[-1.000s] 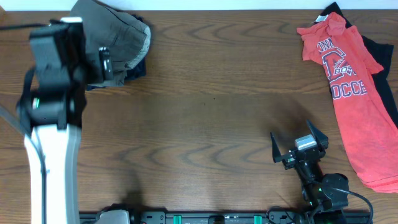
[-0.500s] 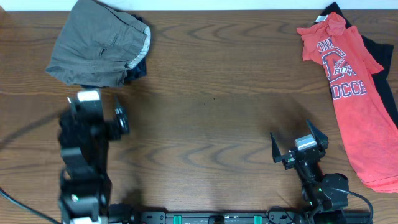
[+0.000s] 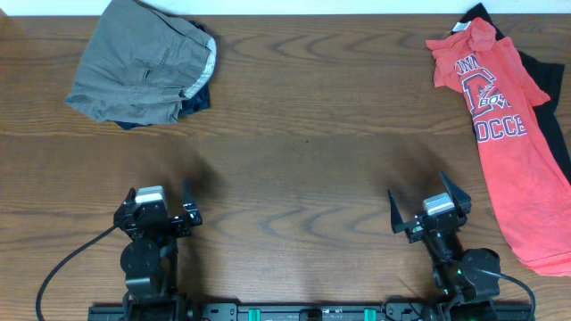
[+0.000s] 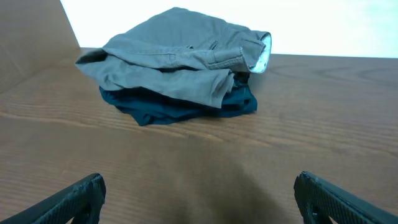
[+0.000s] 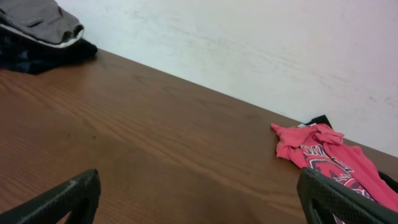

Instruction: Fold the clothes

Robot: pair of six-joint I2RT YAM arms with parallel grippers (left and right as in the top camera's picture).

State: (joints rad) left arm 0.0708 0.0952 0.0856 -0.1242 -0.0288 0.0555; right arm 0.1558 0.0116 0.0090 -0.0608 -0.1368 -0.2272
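Likely next, red T-shirt (image 3: 504, 152) sprawled top-to-bottom down right edge of frame (black garment (image 3: 551, 125) beneath), nearest right gripper (image 3: 417, 185), wide open and empty; left gripper (image 3: 159, 188) likewise, below folded grey-khaki shorts (image 3: 138, 76) upper left.

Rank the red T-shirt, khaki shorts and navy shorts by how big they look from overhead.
1. Red T-shirt, spread out long.
2. Grey-khaki shorts, folded.
3. Dark navy shorts: only an edge shows beneath the khaki pair, so their true size is hidden.
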